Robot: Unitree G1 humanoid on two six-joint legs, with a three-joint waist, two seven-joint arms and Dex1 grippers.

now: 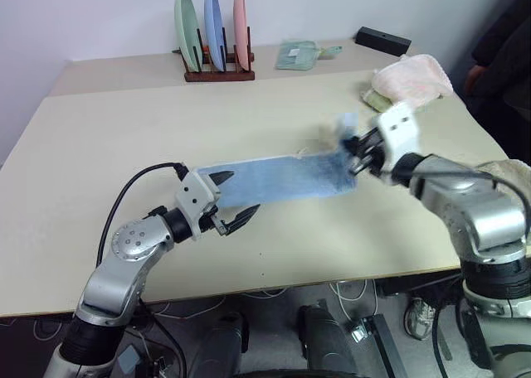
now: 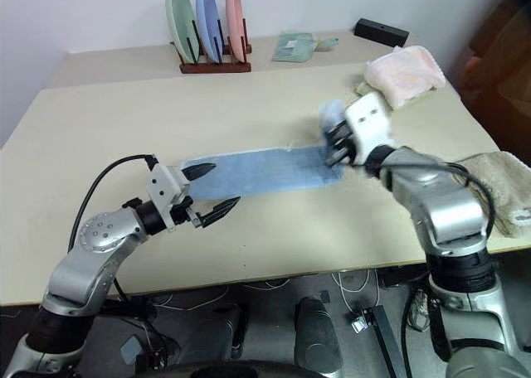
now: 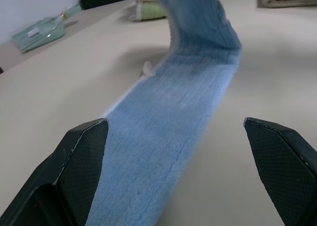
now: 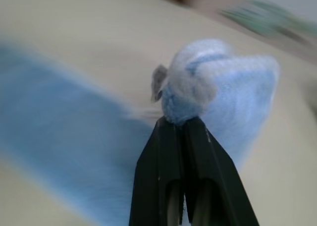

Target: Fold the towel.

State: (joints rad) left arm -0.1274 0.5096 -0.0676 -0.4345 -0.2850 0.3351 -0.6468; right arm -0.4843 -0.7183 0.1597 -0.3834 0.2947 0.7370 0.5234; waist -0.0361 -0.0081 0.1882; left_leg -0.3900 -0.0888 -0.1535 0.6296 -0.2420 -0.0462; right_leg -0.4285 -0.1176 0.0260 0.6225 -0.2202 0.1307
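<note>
Blue terry towel is lying as a long strip across the middle of the counter, and its far end is lifting at about 2 o'clock. The right pincer is pinching that end, pressed together on the cloth, while the left pincer is waiting spread wide over the near end. I think the fold is beginning; next the lifted end needs carrying toward 8 o'clock. Plate rack at 12 o'clock and pink towel are standing well apart, blocking nothing.
</note>
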